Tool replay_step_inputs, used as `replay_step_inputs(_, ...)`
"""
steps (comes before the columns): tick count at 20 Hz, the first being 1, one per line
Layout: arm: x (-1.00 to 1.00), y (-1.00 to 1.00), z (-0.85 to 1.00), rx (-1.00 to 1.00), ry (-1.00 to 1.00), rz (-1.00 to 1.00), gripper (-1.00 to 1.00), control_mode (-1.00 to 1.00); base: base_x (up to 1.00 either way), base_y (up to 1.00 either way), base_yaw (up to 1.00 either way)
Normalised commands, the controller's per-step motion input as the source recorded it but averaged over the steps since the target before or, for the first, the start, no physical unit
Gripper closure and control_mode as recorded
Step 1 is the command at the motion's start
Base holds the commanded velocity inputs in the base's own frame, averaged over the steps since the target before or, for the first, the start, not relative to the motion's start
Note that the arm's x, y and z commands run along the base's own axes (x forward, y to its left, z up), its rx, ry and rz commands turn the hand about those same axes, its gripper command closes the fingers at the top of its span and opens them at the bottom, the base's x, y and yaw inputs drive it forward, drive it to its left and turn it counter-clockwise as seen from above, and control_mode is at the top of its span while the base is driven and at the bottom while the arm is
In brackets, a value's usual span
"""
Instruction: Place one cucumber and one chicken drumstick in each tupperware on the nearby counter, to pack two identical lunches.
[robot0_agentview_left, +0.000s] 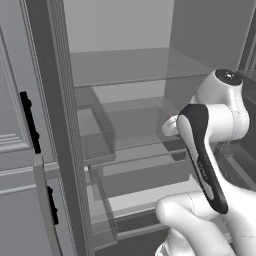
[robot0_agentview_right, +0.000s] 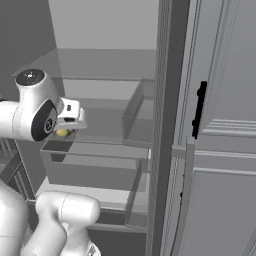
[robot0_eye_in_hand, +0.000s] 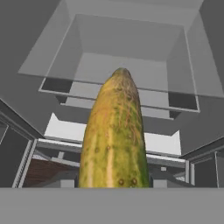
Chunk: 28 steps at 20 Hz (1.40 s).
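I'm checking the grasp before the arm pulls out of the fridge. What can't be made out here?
- Claw fingertips: hand view, partly covered by the cucumber.
- Cucumber's near end: hand view, cut off at the bottom.
- Claw: right base view, mostly behind the wrist; a small yellowish bit shows.
- Claw: left base view, hidden by the arm.
- Grip itself: contact points unseen.

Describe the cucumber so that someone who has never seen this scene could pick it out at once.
Look into the open grey fridge with its clear shelves and bins. In front of a bin, in the hand view, the cucumber juts forward from the gripper, which is shut on it. It is the one coloured thing among grey: a long yellow-green body, speckled with dark dots, tapering to a rounded tip.
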Motion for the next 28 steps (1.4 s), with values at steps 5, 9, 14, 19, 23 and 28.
replay_step_inputs(5, -0.84, -0.03, -0.58, -0.01, 0.18, 0.0, 1.0, -1.0, 0.0, 0.0, 0.0)
replay_step_inputs(9, -0.49, 0.0, -0.08, 0.0, 0.01, 0.0, 1.0, -1.0, 0.0, 0.0, 0.0)
replay_step_inputs(14, -0.13, 0.0, -0.01, 0.0, 0.0, 0.0, 1.0, 1.0, -0.56, -0.11, -0.02)
replay_step_inputs(19, 0.0, 0.0, 0.0, 0.0, 0.0, 0.0, 1.0, 1.0, -1.0, -0.23, -0.18)
replay_step_inputs(23, 0.0, 0.0, 0.0, 0.0, 0.0, 0.0, 1.0, 1.0, -1.0, -0.29, -0.27)
replay_step_inputs(28, 0.0, 0.0, 0.0, 0.0, 0.0, 0.0, 1.0, 1.0, -0.79, -0.37, -0.5)
